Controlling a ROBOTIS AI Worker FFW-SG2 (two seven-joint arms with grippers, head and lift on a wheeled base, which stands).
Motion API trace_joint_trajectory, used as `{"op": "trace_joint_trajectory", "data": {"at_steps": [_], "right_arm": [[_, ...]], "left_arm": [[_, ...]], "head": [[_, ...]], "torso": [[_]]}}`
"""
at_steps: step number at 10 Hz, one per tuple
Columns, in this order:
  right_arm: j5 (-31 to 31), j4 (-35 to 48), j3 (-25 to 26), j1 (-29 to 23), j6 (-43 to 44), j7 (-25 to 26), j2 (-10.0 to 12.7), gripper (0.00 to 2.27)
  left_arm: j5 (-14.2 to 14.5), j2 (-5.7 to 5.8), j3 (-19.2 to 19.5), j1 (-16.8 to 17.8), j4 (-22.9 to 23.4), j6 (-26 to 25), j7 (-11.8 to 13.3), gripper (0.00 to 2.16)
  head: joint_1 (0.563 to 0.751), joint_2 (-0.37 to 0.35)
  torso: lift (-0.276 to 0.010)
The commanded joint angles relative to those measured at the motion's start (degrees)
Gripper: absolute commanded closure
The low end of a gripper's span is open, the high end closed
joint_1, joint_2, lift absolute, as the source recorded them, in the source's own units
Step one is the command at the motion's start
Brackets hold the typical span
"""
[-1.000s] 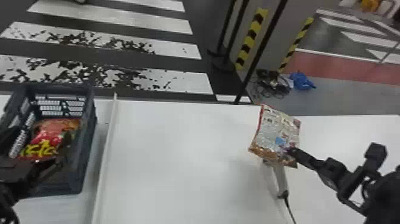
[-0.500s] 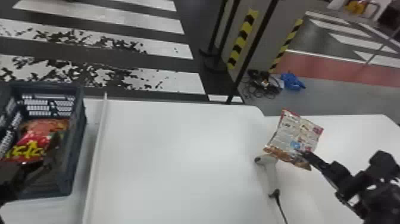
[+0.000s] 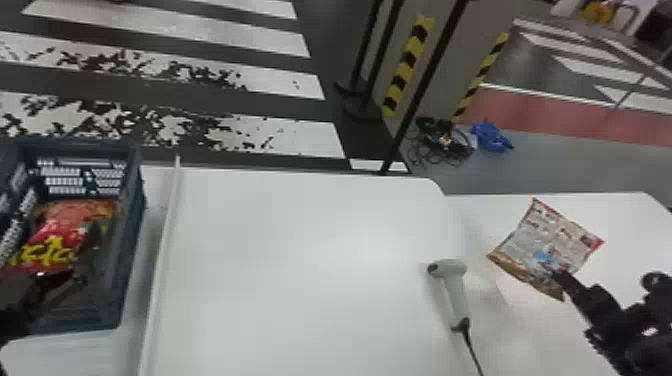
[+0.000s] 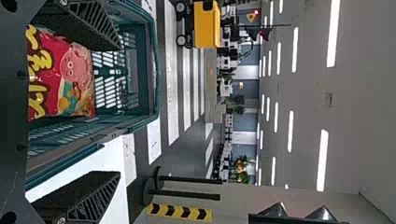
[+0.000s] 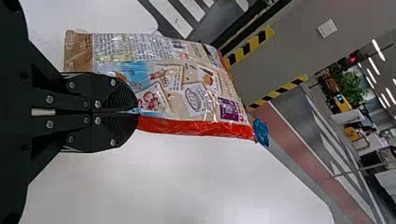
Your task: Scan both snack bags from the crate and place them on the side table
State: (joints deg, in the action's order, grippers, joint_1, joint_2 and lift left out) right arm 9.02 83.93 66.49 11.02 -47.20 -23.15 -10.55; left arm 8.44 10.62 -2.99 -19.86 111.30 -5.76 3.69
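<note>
At the right in the head view, my right gripper (image 3: 556,274) holds a snack bag (image 3: 542,242) by its lower part, above the white side table (image 3: 620,212). The right wrist view has the right gripper (image 5: 136,112) shut on that bag (image 5: 173,88), its printed back showing. Another snack bag, red with yellow lettering (image 3: 62,227), lies in the dark crate (image 3: 127,250) at the left. My left gripper (image 3: 75,272) is over the crate's near part. In the left wrist view the left gripper (image 4: 116,111) is open, with the red bag (image 4: 70,70) inside the crate beyond its fingers.
A grey handheld scanner (image 3: 456,290) lies near the right edge of the main white table (image 3: 300,260), its cable running toward the front. A raised strip (image 3: 162,250) separates the crate from the main tabletop. Dark posts and a striped pillar (image 3: 410,65) stand behind.
The right gripper has carried its bag rightward, away from above the scanner to over the side table. The head view has shifted right. The left gripper still stays by the crate.
</note>
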Motion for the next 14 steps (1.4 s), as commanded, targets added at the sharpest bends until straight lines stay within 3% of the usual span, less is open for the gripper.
{"op": "trace_joint_trajectory", "data": {"at_steps": [1, 4, 5, 6, 7, 10, 12, 14], "right_arm": [[0.4, -5.0, 0.0, 0.0, 5.8, 2.2, -1.8, 2.24], [0.0, -14.2, -0.3, 0.0, 14.9, 5.8, -4.4, 2.16], [-0.1, -16.3, -0.4, 0.0, 16.8, 5.9, -4.8, 1.70], [-0.3, -16.9, -0.5, 0.0, 19.6, 5.9, -4.7, 0.39], [-0.3, -16.9, -0.7, -0.1, 19.8, 5.9, -4.7, 0.00], [-0.1, -15.7, -1.0, -0.7, 21.6, 5.9, -3.8, 0.05], [0.6, -8.4, -1.8, -2.4, 22.1, 3.6, -1.1, 0.05], [3.5, 2.6, -5.9, -6.5, 22.8, -0.2, 2.9, 0.06]], "left_arm": [[0.0, 0.01, 0.0, 0.0, 0.0, 0.0, 0.0, 0.04], [0.1, 0.10, -0.1, 0.0, 0.1, 0.0, 0.0, 0.04], [0.1, 0.19, -0.1, 0.1, 0.1, 0.0, 0.0, 0.04], [0.1, 0.19, -0.1, 0.1, 0.1, 0.0, 0.0, 0.04], [0.2, 0.19, -0.1, 0.1, 0.2, 0.0, 0.0, 0.04], [0.2, 0.10, 0.0, 0.1, 0.3, 0.0, 0.0, 0.04], [0.2, 0.10, -0.1, 0.1, 0.4, 0.0, 0.0, 0.04], [0.2, 0.01, 0.0, 0.0, 0.4, 0.0, 0.0, 0.04]], "head": [[0.695, -0.350], [0.695, -0.350], [0.695, -0.350], [0.695, -0.350], [0.695, -0.350], [0.695, -0.350], [0.695, -0.350], [0.695, -0.350]], "torso": [[-0.098], [-0.098], [-0.098], [-0.098], [-0.098], [-0.098], [-0.098], [-0.098]]}}
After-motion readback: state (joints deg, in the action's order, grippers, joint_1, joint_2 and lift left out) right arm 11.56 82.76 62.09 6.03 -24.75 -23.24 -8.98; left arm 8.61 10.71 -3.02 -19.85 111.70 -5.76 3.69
